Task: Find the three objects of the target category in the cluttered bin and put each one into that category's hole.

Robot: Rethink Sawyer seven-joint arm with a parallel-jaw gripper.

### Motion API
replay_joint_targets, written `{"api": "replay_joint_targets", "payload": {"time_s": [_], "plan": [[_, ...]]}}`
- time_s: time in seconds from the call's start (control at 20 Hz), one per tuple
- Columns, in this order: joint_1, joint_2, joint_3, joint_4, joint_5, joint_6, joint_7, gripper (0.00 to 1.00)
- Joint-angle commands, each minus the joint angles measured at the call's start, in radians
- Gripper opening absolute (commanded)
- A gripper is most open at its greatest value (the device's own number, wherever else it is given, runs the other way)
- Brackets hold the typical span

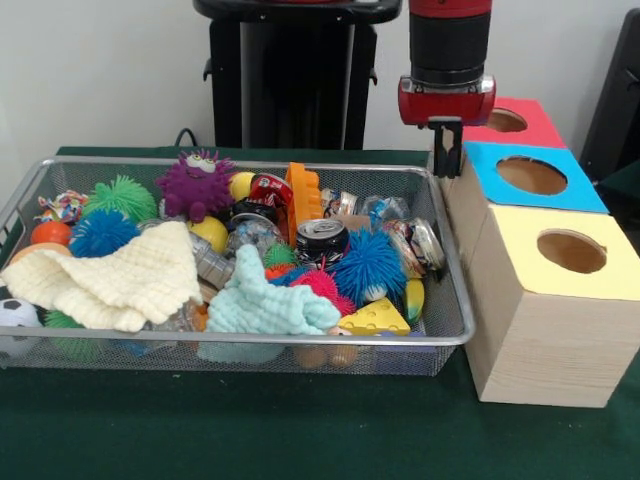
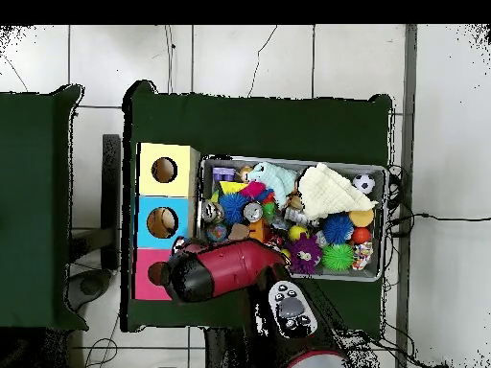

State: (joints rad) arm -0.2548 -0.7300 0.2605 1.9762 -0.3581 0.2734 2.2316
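Note:
A wire mesh bin (image 1: 250,165) is crammed with mixed items: soda cans (image 1: 322,238), spiky balls (image 1: 368,265), a purple furry monster (image 1: 196,182), a cream cloth (image 1: 120,275), a mint cloth (image 1: 265,305) and a yellow cheese wedge (image 1: 372,318). To its right stand three wooden boxes with round holes, topped red (image 1: 515,120), blue (image 1: 533,176) and yellow (image 1: 570,250). My gripper (image 1: 447,165) hangs over the bin's far right corner, beside the blue box's edge. It looks shut, with nothing seen in it. In the overhead view the red arm (image 2: 230,268) hides it.
Green cloth covers the table (image 1: 300,430). An orange toy block (image 1: 303,195) stands upright mid-bin, and a small soccer ball (image 1: 15,315) lies at the left end. In the overhead view the bin (image 2: 292,161) lies right of the yellow (image 2: 164,171) and blue (image 2: 161,222) boxes.

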Motion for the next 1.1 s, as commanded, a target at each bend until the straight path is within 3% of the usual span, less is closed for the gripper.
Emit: {"api": "replay_joint_targets", "payload": {"time_s": [0.05, 0.4, 0.65, 0.9, 1.1], "plan": [[0.075, -0.020, -0.040, -0.048, -0.038, 0.214, -0.025, 0.00], [0.024, -0.019, -0.039, -0.024, -0.044, 0.180, -0.042, 0.00], [-0.002, 0.065, -0.076, -0.046, -0.065, 0.047, 0.014, 0.00], [-0.089, 0.121, -0.061, -0.073, -0.094, 0.067, -0.059, 0.00], [-0.136, 0.186, -0.071, -0.161, -0.101, 0.149, -0.090, 0.00]]}}
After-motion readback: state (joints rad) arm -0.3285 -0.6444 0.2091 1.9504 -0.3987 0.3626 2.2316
